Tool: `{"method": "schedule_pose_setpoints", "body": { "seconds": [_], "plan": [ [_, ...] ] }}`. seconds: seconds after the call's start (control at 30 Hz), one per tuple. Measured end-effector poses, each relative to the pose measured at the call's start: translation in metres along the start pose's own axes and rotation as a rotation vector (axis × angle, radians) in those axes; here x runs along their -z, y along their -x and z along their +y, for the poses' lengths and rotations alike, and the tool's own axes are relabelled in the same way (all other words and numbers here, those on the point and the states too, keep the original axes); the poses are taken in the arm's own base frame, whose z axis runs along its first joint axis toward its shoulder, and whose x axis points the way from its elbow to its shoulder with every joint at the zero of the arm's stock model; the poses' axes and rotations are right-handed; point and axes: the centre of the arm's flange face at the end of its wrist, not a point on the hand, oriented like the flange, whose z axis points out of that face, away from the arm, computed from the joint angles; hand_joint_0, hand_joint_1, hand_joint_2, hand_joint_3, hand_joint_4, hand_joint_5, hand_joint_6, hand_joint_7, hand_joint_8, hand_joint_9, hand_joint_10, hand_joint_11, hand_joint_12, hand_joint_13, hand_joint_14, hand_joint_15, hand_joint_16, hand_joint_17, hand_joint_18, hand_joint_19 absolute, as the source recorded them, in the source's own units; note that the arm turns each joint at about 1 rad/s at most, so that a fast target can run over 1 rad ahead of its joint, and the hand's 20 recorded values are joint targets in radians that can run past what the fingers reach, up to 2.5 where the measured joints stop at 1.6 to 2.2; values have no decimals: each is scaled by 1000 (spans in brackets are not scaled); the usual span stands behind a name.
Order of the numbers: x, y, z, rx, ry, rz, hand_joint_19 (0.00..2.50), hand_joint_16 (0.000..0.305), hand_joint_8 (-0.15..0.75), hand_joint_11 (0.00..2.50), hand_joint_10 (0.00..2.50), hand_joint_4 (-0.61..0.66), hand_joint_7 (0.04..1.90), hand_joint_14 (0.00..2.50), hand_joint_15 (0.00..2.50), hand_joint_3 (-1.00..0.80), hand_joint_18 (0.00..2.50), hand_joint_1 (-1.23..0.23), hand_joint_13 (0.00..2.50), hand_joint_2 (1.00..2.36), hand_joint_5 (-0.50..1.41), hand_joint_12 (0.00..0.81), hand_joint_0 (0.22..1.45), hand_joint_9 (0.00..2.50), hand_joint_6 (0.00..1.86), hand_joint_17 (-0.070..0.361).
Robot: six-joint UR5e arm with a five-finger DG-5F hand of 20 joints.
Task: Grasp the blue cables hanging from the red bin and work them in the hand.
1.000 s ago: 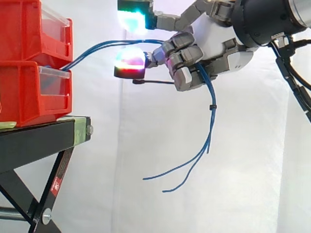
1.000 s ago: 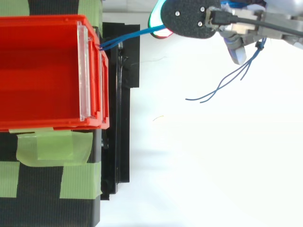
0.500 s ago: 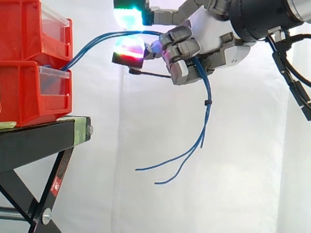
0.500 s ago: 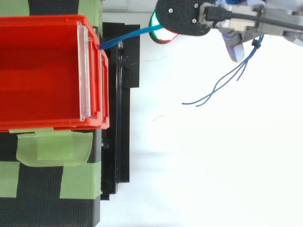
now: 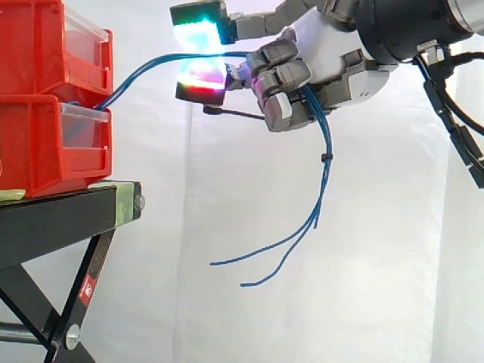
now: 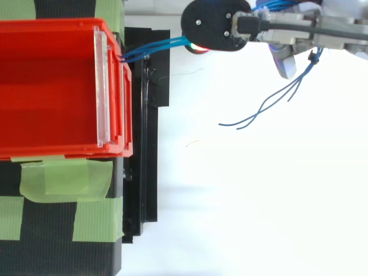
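Thin blue cables (image 5: 324, 181) run from the lower red bin (image 5: 45, 147) up and right into my hand (image 5: 321, 64), then hang down past a small black tie and end in loose curling tails (image 6: 259, 109). The hand is high to the right of the bins, its fingers curled round the cables. One finger reaches left with a green-white glowing pad (image 5: 198, 30); a red and cyan pad (image 5: 201, 79) glows just below it. In the top view the cables (image 6: 152, 49) leave the bin's front and pass under the hand (image 6: 287, 35).
Two red bins (image 5: 53, 53) are stacked on a black stand (image 5: 68, 215) with green tape (image 6: 63, 178). A white curtain hangs behind. Open space lies below and to the right of the hanging cable tails.
Over the second the hand rose a little, lifting the cable arc and tails. In the top view the outstretched fingertip has shifted left toward the bins.
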Motion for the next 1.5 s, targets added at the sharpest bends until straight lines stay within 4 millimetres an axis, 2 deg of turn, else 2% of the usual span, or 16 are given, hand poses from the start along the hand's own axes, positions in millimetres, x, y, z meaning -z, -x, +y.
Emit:
{"method": "schedule_pose_setpoints", "body": {
  "seconds": [0.1, 0.2, 0.27, 0.3, 0.33, 0.43, 0.53, 0.67, 0.73, 0.97, 1.07, 1.1, 1.13, 1.27, 1.4, 1.5],
  "plan": [
    [0, 0, 0, 1, -1, 1, 1374, 60, 511, 2500, 2500, 156, 945, 2500, 1889, -227, 1199, -689, 833, 1020, -80, 522, 1021, 782, 1183, 134],
    [0, 0, 0, 1, -1, 4, 1374, 60, 511, 2500, 2500, 162, 929, 2500, 1889, -156, 1199, -657, 833, 1017, -83, 522, 999, 782, 1183, 134],
    [0, 0, 0, 1, -2, 8, 1374, 60, 511, 2500, 2500, 172, 943, 2500, 1889, -273, 1199, -621, 833, 1015, -33, 522, 965, 782, 1031, 134],
    [0, 0, 0, 1, -2, 11, 1374, 60, 511, 2500, 2500, 178, 988, 2500, 1889, -342, 1199, -609, 833, 1015, 14, 522, 957, 782, 891, 134],
    [0, -1, 0, 1, -2, 14, 1374, 60, 511, 2500, 2500, 174, 1091, 2500, 1889, -434, 1199, -581, 833, 1016, 97, 522, 945, 782, 628, 134],
    [-1, -1, 0, -1, -1, 19, 1374, 60, 511, 2500, 2500, 189, 1203, 2500, 1889, -615, 1199, -532, 833, 1014, 188, 522, 949, 782, 305, 134],
    [-2, -1, 0, -4, 1, 22, 1374, 60, 511, 2500, 2500, 201, 1275, 2500, 1889, -638, 1199, -528, 833, 1013, 217, 522, 942, 782, 139, 134],
    [-2, -1, 0, -7, 1, 27, 1374, 60, 511, 2500, 2500, 194, 1279, 2500, 1889, -541, 1199, -614, 833, 1015, 193, 522, 910, 782, 202, 134],
    [-2, -2, 0, -8, 1, 30, 1374, 60, 511, 2500, 2500, 213, 1186, 2500, 1889, -512, 1199, -646, 833, 1015, 145, 522, 906, 782, 429, 134],
    [-2, -2, 0, -6, -4, 42, 1374, 60, 511, 2500, 2500, 208, 1129, 2500, 1889, -521, 1199, -685, 833, 1016, 96, 522, 928, 782, 632, 134],
    [-1, -2, -1, -5, -6, 47, 1374, 60, 511, 2500, 2500, 197, 1042, 2500, 1889, -518, 1199, -689, 833, 1016, 29, 522, 950, 782, 850, 134],
    [-1, -2, -1, -4, -7, 48, 1374, 60, 511, 2500, 2500, 203, 1041, 2500, 1889, -563, 1199, -688, 833, 1015, 21, 522, 934, 782, 869, 134],
    [-1, -2, -1, -3, -8, 50, 1374, 60, 511, 2500, 2500, 207, 1016, 2500, 1889, -680, 1199, -684, 833, 1012, 3, 522, 884, 782, 892, 134],
    [-1, -4, -1, -5, -11, 65, 1374, 60, 511, 2500, 2500, 228, 1041, 2500, 1889, -1000, 1199, -655, 833, 1000, 22, 522, 783, 782, 813, 134],
    [1, -8, -1, -6, -12, 92, 1374, 60, 511, 2500, 2500, 239, 1044, 2500, 1889, -1000, 1199, -650, 833, 1000, 31, 522, 736, 782, 797, 134],
    [1, -10, -1, -6, -10, 103, 1374, 60, 511, 2500, 2500, 225, 1074, 2500, 1889, -933, 1199, -704, 833, 1002, 29, 522, 801, 782, 784, 134]
  ]
}}
